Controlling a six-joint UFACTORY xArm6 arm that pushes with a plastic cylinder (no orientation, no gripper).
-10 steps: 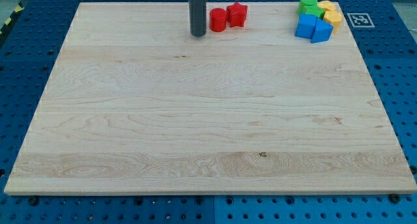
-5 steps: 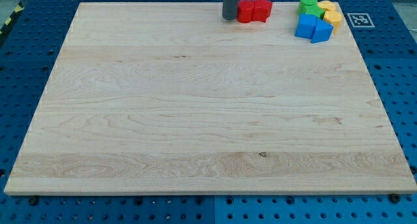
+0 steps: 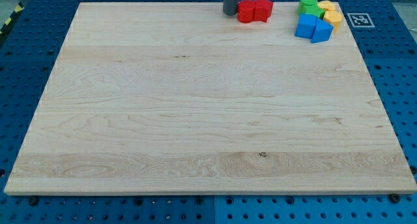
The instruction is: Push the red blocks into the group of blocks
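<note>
Camera view: wooden board lies on a blue perforated table. My tip sits near the view's top edge of the board, just to the view's left of the red blocks, touching or nearly touching the nearer one; contact cannot be confirmed. No fingers on this rig, only the dark rod, so there is nothing to open or close.

Red cylinder block and red star-shaped block stand side by side, touching, cylinder on the view's left. Both lie near the view's top edge, a little right of centre.

The group sits at the view's top right corner of the board, apart from the red pair with bare wood between. It holds a green cylinder block, a yellow block of unclear shape, a blue cube block and a blue wedge-like block. A fiducial marker lies on the table just right of the board.
</note>
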